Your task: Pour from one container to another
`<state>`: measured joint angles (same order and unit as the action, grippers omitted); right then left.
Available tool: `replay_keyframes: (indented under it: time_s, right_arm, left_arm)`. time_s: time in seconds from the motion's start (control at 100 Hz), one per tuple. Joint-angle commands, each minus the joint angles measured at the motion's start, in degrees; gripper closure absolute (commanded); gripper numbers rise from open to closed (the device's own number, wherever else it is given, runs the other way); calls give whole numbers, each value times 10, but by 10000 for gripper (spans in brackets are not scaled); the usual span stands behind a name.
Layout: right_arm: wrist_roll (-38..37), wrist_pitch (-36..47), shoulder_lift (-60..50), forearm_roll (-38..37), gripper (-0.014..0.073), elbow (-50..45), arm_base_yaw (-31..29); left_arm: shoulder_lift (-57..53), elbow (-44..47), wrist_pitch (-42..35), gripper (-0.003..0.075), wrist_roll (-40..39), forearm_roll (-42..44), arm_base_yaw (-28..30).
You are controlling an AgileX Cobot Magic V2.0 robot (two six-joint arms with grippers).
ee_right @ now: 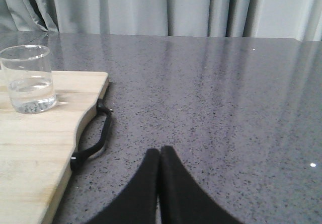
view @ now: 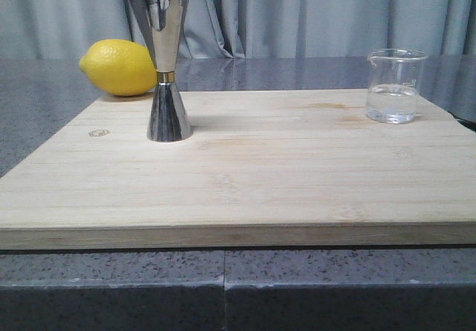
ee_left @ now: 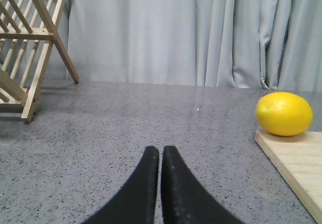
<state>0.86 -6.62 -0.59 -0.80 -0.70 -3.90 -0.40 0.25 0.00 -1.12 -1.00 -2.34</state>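
We see a pale wooden cutting board [view: 245,175] lying on a speckled grey stone counter [view: 223,286]. On its far left stands 1 tall shiny steel hourglass jigger [view: 165,67] with a gold waist band, upright. Just behind it a yellow lemon [view: 115,67] rests at the board's back edge. Well apart, at far right, a small clear glass beaker [view: 396,85] holds some clear liquid. Grey curtains [view: 297,11] hang behind.

Grey pleated curtains [view: 312,11] hang behind a speckled grey countertop [view: 223,279].
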Motion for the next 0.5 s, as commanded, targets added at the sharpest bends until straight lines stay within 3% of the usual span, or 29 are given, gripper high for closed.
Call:
replay_keyframes:
  time_s: [0.0, 0.49]
  right_arm:
    - [1, 47, -11, -6, 666, -5, -4]
    - [1, 47, -11, -6, 665, -5, -4]
  left_arm:
    - [-12, 16, -43, 739, 0, -5, 2]
    - [-12, 16, -91, 739, 0, -5, 2]
